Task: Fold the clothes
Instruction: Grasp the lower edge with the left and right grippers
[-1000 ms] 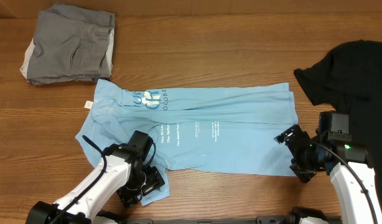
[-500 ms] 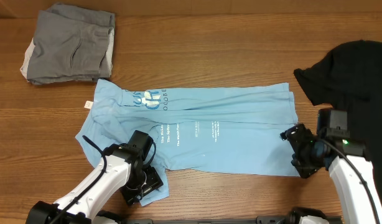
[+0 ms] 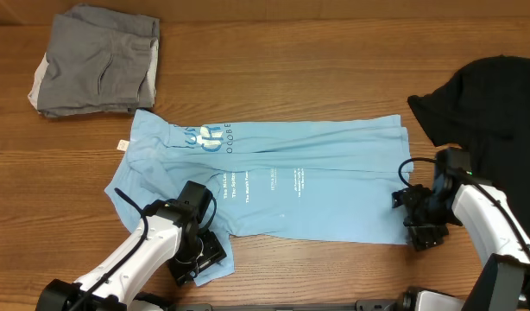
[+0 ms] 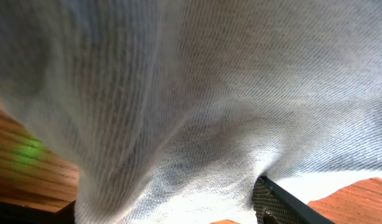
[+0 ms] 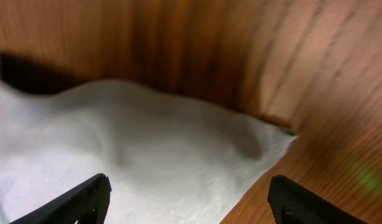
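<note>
Blue shirt spread mid-table, a claw at each near corner

The table [image 3: 334, 52] carries the blue shirt [image 3: 317, 186] flat, its long axis running left to right; the black shirt [image 3: 498, 95] is heaped at the right edge. The right claw [image 3: 412, 220] gapes open around the near right corner. The left claw [image 3: 200, 259] sits on the near left corner, smothered in cloth, its jaws part open.

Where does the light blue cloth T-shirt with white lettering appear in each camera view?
Overhead: the light blue T-shirt lies spread across mid-frame.
Left wrist: it fills nearly the whole frame, close to the lens.
Right wrist: its corner covers the lower left and centre.
Shared landmark: the brown wooden table, visible beside the cloth in every view.
</note>
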